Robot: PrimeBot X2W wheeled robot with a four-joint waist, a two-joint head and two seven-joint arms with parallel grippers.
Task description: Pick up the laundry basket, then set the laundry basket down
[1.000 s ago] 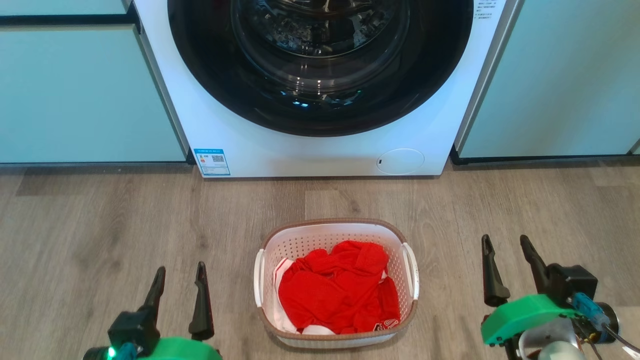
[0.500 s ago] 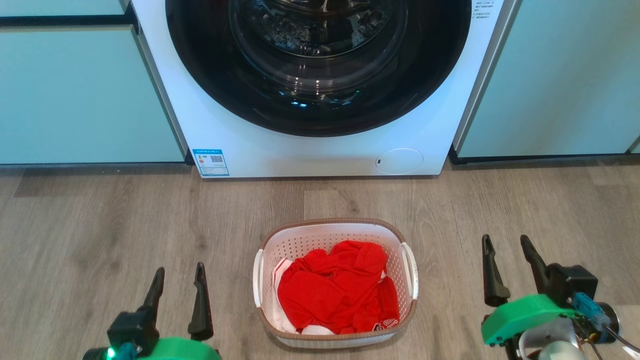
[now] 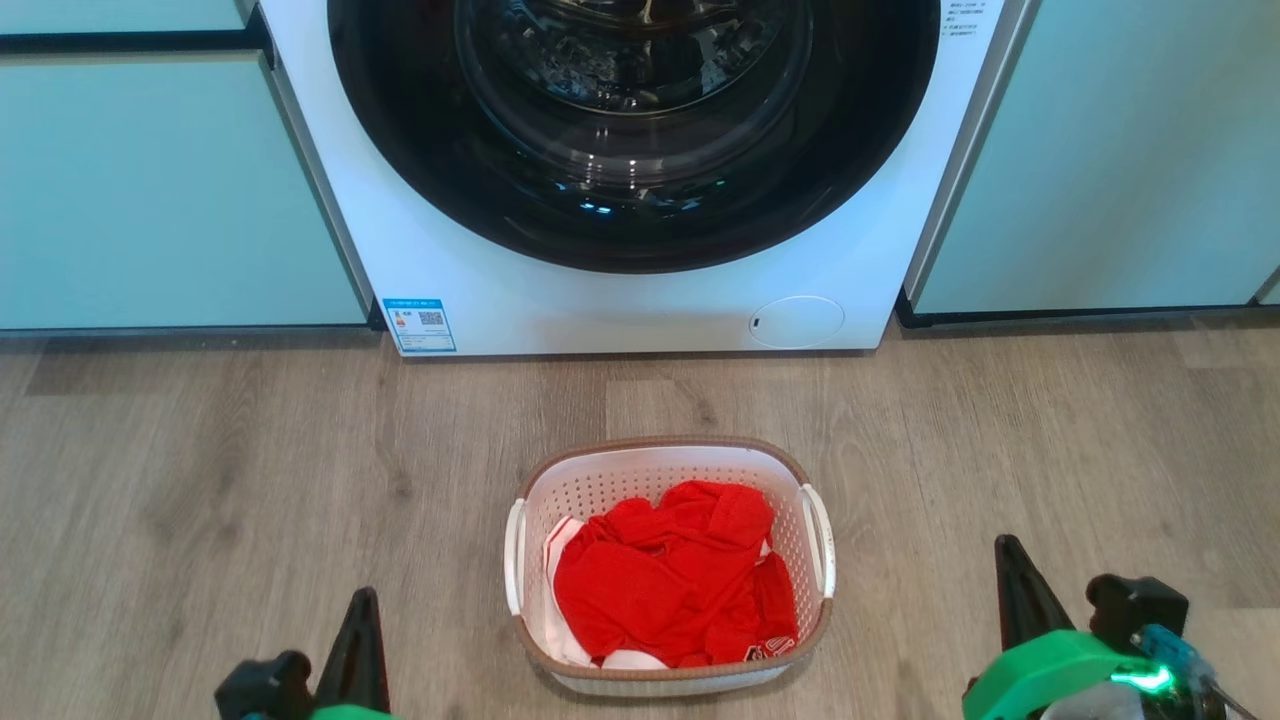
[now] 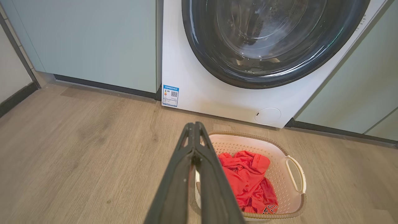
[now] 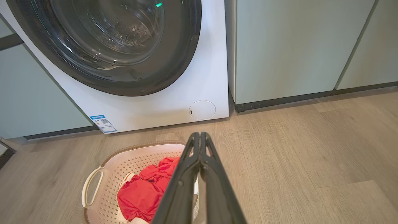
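Note:
The laundry basket [image 3: 668, 470], white and perforated with a brown rim and two white side handles, sits on the wooden floor in front of the washing machine and holds red clothes [image 3: 670, 585]. It also appears in the left wrist view, basket [image 4: 279, 155], and the right wrist view, basket [image 5: 124, 158]. My left gripper [image 3: 365, 600] is at the lower left, well left of the basket, fingers pressed together and empty; the same shut tips show as left gripper [image 4: 194, 126]. My right gripper [image 3: 1005, 548] is at the lower right, right of the basket, shut and empty, seen too as right gripper [image 5: 199, 135].
A white front-loading washing machine [image 3: 640, 300] with a dark round door stands straight ahead, flanked by pale green cabinet fronts [image 3: 150, 190]. Bare wooden floor [image 3: 250, 460] lies on both sides of the basket.
Both grippers have gone from open to shut, and both sit lower in the head view. The basket has not moved.

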